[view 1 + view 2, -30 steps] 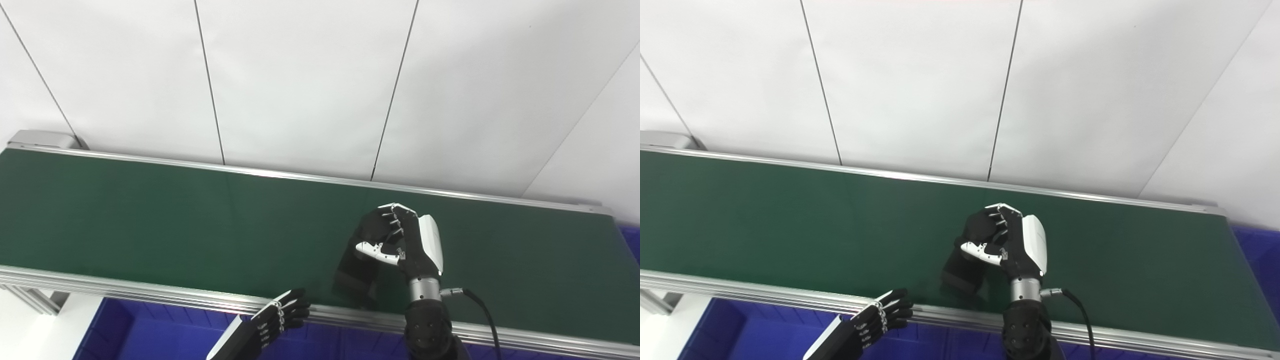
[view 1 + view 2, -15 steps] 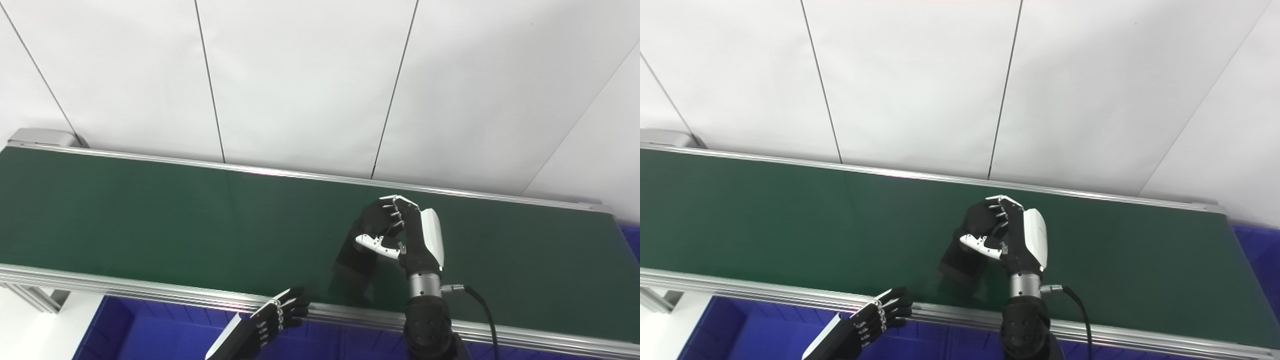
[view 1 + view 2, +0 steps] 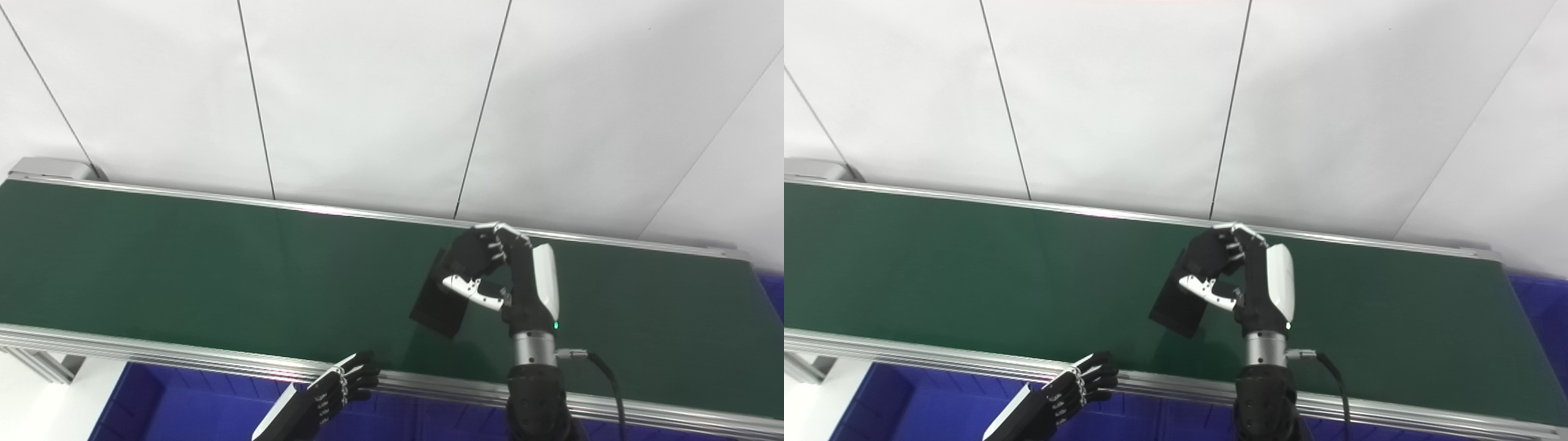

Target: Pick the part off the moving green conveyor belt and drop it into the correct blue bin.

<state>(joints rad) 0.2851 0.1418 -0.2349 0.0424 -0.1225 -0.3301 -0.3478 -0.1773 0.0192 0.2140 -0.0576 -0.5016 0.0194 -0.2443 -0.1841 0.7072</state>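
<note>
We see the right hand (image 3: 511, 278) raised over the green conveyor belt (image 3: 184, 257), toward the belt's far rail (image 3: 343, 212), with its fingers (image 3: 484, 251) curled around the upper end of a flat black rectangular part (image 3: 440, 303) and the white thumb (image 3: 474, 291) pressed across the part's face, so this hand is gripping the part. The part hangs tilted from the hand, its lower end pointing down and toward the belt's near rail (image 3: 184, 358); we cannot tell for certain whether that lower corner touches the belt or hangs just above it. The right forearm (image 3: 536, 392) rises from below the belt's near rail, with a black cable (image 3: 603, 373) running from the wrist. The left hand (image 3: 343, 389) sits low at the belt's near rail, its black fingertips (image 3: 366, 375) touching or just beside the rail's edge, fingers slightly curled and apart, holding nothing. Below the belt's near rail we see a blue bin (image 3: 184, 404), and another blue bin (image 3: 1540, 306) shows past the belt's right end. Behind the belt's far rail stands a white panelled wall (image 3: 367, 92)
</note>
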